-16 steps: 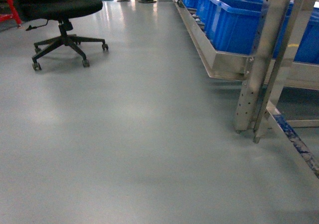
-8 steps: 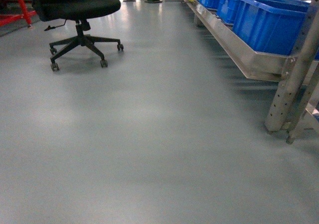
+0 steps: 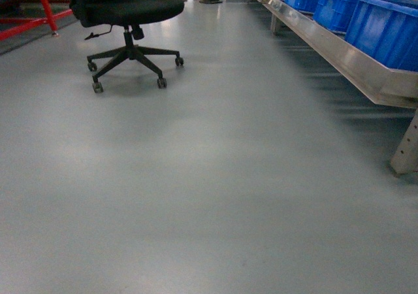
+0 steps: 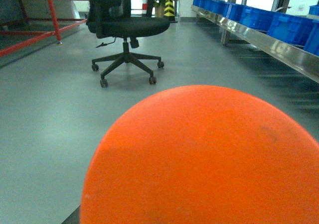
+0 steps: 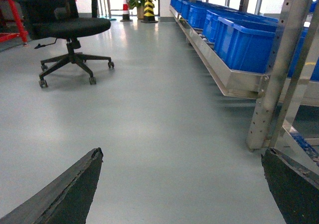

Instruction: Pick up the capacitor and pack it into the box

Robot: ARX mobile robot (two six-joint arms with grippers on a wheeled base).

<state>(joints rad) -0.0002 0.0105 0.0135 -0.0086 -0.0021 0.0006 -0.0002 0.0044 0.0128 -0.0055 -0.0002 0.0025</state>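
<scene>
No box shows in any view, so the packing cannot be judged; beyond the right gripper, its jaws spread wide, lies only bare floor, while an orange ball, most likely the capacitor, hides the left jaws that hold it.

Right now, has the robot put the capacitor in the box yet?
Only the picking looks done: the left gripper holds an orange thing, most likely the capacitor, and no box shows in any view. The head camera sees only grey floor, an office chair and blue bins on a metal rack. The right gripper is open and empty. A big orange shape fills the left wrist view. Packing remains.
</scene>
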